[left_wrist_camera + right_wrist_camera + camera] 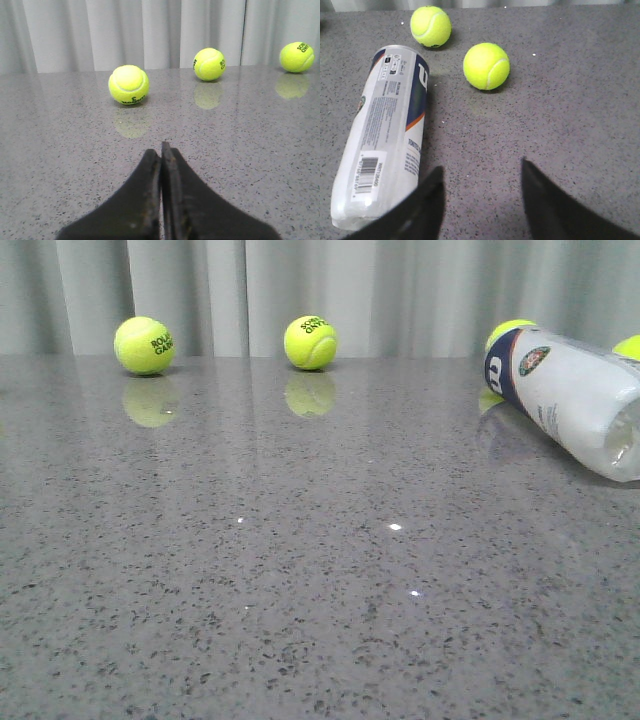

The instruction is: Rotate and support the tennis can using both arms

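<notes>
The tennis can (575, 395) lies on its side at the far right of the grey table, navy end with the white "W" pointing toward the curtain. In the right wrist view the tennis can (382, 130) shows its barcode and label. My right gripper (481, 172) is open over bare table; one finger sits just beside the can's near end. My left gripper (161, 150) is shut on nothing, low over the table, pointing at a tennis ball (128, 84). Neither arm shows in the front view.
Two tennis balls (144, 345) (310, 342) rest near the curtain at the back. Two more balls (430, 26) (486, 66) lie just past the can's far end. A pleated grey curtain (300, 290) closes the back.
</notes>
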Available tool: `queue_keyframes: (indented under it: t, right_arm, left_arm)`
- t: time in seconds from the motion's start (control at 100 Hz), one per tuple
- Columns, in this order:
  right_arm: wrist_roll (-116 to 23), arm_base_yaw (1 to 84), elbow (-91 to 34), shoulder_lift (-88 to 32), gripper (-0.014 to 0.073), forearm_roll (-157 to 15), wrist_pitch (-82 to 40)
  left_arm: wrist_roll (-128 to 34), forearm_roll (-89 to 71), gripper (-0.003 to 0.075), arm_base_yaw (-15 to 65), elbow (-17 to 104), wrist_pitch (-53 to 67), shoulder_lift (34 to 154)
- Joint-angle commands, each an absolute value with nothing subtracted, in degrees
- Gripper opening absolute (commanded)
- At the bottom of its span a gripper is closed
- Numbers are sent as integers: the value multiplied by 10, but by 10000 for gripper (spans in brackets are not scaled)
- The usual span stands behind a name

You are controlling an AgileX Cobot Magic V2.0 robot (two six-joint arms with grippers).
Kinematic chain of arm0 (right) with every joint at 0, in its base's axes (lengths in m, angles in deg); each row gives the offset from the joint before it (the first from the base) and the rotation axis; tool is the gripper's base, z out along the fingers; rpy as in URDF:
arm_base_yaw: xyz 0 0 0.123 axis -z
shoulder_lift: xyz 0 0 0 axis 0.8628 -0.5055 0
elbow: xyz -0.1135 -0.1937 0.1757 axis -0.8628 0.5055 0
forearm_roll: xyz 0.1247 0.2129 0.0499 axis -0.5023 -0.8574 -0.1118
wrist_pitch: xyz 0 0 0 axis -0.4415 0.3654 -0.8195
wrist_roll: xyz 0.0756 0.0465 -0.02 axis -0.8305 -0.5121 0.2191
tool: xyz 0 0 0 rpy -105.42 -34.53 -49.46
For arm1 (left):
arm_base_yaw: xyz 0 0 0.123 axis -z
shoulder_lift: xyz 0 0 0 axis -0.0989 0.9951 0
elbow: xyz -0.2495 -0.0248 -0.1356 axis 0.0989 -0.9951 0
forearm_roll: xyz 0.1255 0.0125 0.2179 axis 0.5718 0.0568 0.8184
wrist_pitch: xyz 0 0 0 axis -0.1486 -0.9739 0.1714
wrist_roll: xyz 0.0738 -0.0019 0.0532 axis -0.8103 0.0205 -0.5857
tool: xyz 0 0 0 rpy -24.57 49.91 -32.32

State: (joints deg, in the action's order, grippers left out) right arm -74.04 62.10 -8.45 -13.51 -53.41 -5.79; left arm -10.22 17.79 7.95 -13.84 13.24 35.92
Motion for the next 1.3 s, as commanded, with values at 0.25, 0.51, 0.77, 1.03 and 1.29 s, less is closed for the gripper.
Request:
queue_keyframes:
  t: [0.25, 0.51, 0.77, 1.03, 1.29]
  right_arm:
    - [-739, 570, -275, -290, 631, -583, 45]
    - [-739, 544, -422, -455, 631, -677, 172]
    - [-739, 544, -507, -600, 631, -704, 219]
    - [-739, 545, -539, -686, 631, -704, 224]
    - [-739, 545, -543, -701, 422, -704, 233]
  left_arm:
    - [-103, 174, -18, 79, -164, 175, 340]
    - [-103, 174, -18, 79, -164, 175, 340]
    - [-103, 174, -18, 79, -164, 175, 340]
    - [-103, 174, -18, 79, -164, 175, 340]
    - [-103, 174, -18, 79, -164, 175, 340]
